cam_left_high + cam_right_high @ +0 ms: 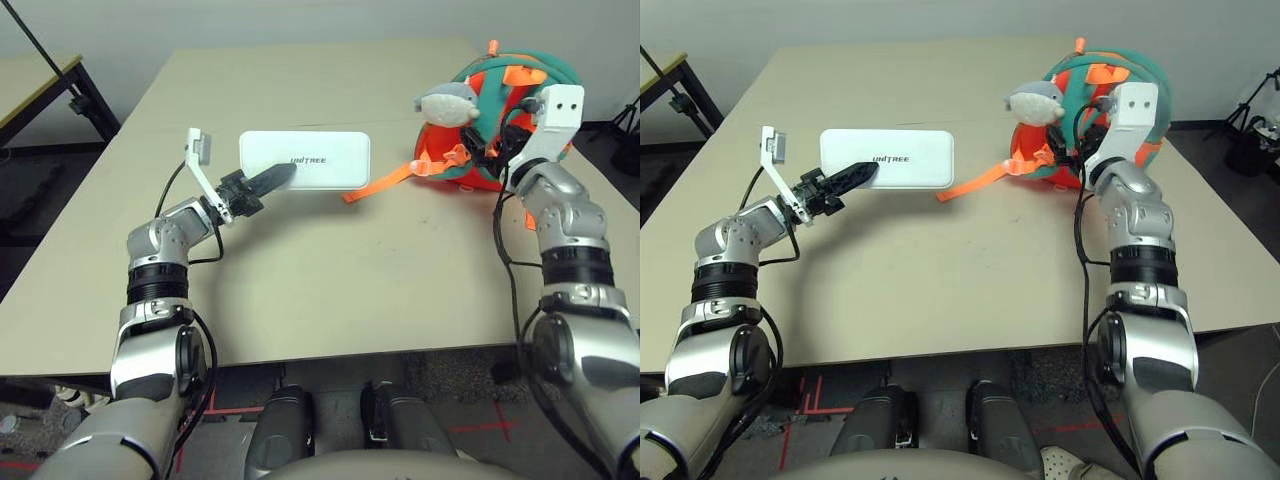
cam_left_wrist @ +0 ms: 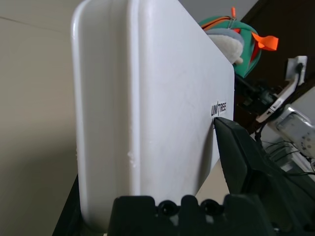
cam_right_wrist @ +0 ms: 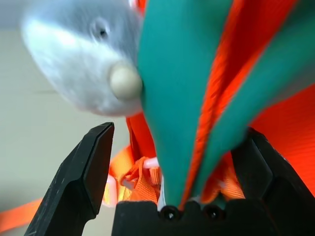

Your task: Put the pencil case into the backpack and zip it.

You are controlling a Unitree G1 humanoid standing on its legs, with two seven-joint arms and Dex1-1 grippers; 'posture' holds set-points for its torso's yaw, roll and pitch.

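At the near left end of the pencil case, the left gripper straddles the case, its black fingers spread apart with the white body between them. Over on the right, the right gripper stands open around a teal strap of the backpack, just beside the plush shark. An orange webbing strap trails across the table toward the case.
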